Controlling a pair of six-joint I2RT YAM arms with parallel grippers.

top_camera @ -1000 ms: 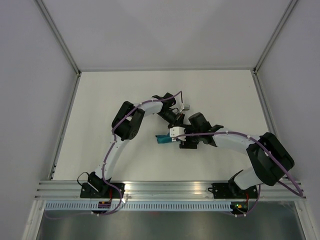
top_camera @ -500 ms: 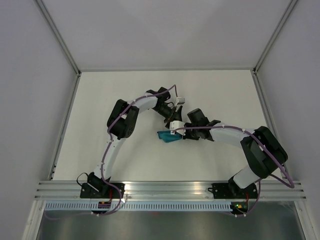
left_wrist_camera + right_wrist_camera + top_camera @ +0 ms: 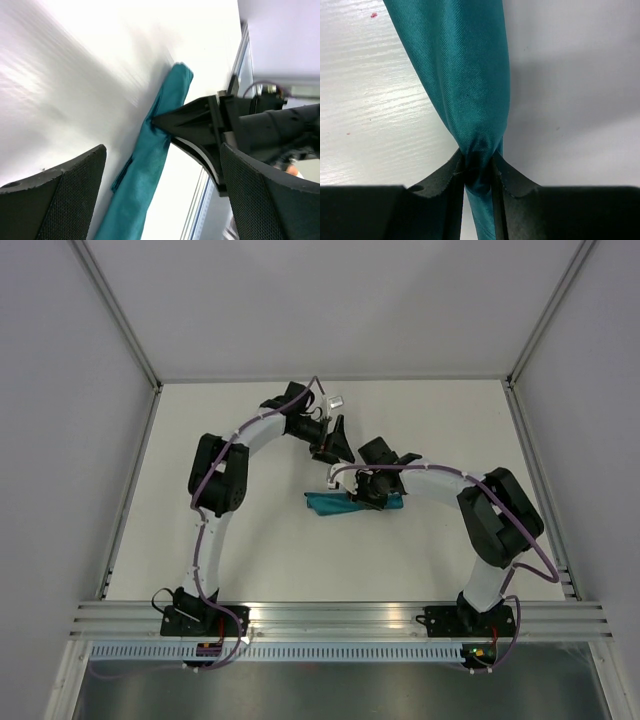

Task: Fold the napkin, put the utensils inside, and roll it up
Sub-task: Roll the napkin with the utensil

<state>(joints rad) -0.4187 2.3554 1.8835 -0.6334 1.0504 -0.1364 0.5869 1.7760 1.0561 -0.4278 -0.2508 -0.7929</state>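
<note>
Sheeny cloth napkin [image 3: 465,75], glossy white table [image 3: 370,100]

No text, label, brand, number or sign can be read in any view. The napkin [image 3: 465,75] is plain teal cloth without print, and the small white part [image 3: 333,400] near the far edge of the desk [image 3: 250,560] is too small to read.

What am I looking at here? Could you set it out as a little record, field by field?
Cloth: teal napkin, bunched into a long narrow strip, lying on the white table
Right gripper: shut, pinching a fold of the napkin
Left gripper: open wide, holding nothing, apart from the napkin
Utensils: none in view; whether any lie inside the cloth cannot be told
</note>
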